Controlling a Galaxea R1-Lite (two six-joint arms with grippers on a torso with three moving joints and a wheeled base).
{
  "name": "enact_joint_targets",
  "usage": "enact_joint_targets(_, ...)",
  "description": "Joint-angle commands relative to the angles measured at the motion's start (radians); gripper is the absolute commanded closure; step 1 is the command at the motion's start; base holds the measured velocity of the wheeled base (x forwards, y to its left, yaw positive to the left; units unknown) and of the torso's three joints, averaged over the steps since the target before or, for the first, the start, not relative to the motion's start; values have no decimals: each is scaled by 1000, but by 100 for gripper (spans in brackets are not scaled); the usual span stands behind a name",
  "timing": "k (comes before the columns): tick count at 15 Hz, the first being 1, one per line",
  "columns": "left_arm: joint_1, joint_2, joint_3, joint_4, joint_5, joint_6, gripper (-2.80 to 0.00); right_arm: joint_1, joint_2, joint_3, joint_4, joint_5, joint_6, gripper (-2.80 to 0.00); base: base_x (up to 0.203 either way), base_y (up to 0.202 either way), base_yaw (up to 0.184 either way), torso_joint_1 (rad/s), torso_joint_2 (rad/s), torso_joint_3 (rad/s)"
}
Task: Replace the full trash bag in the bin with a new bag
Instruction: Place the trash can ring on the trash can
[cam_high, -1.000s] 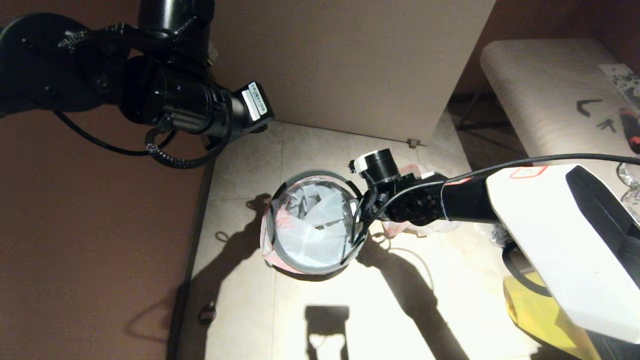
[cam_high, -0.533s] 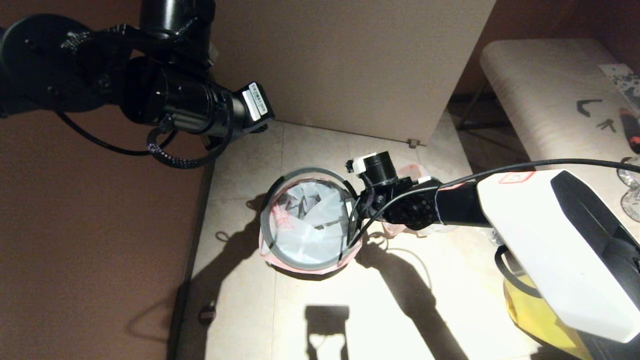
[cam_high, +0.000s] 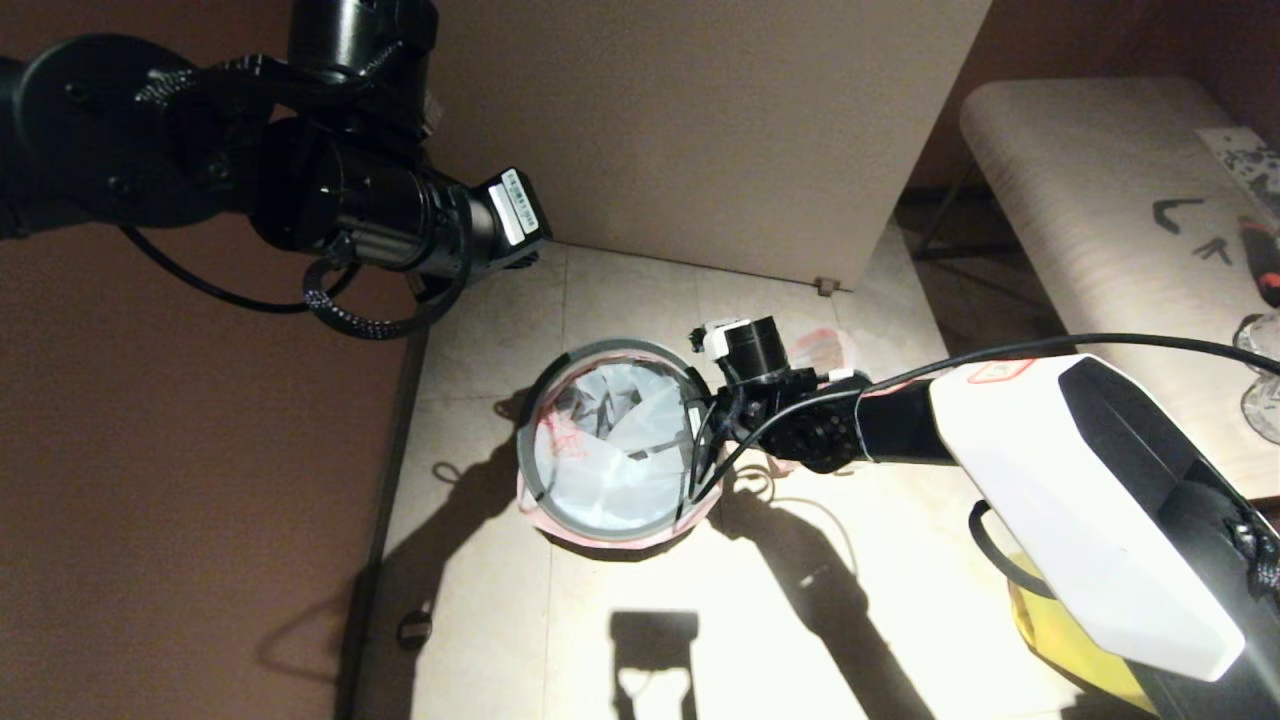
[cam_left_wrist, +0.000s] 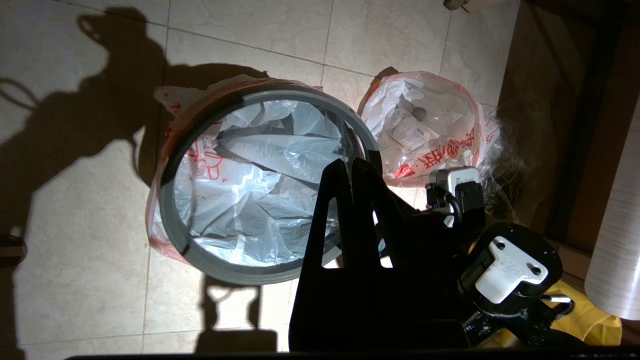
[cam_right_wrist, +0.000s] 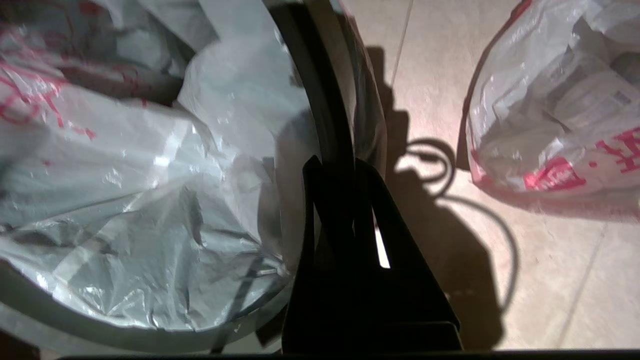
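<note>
Since a second ago: the grey hoop on the bin sits slightly further left in the head view, and the right arm has reached further in.

Left gripper (cam_left_wrist: 350, 167): raised, parked above the bin, jaws closed, holding nothing.

The new bag (cam_high: 605, 455) lines the bin, its pink edge hanging outside under the grey hoop.

Right gripper (cam_right_wrist: 340, 167): jaws closed at the bin's right rim; whether it pinches the rim or bag edge, cannot tell.

The full trash bag (cam_left_wrist: 425, 130) stands on the floor just right of the bin.
</note>
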Motion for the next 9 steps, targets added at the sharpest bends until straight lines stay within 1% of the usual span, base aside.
enact_joint_targets(1, 1, 0, 0, 2, 2, -4, 0, 1, 30, 0, -38, -3, 1, 0, 0, 0, 0, 0, 0, 0)
enact_joint_targets(5, 2, 1, 0, 2, 3, -4, 0, -4, 59, 0, -53, -9, -2, 0, 0, 0, 0, 0, 0, 0)
enact_joint_targets(7, 1, 2, 0, 2, 2, -4, 0, -8, 59, 0, -52, -16, -24, 0, 0, 0, 0, 0, 0, 0)
enact_joint_targets(9, 1, 0, 0, 2, 1, -4, 0, -12, 73, 0, -58, -40, -44, 0, 0, 0, 0, 0, 0, 0)
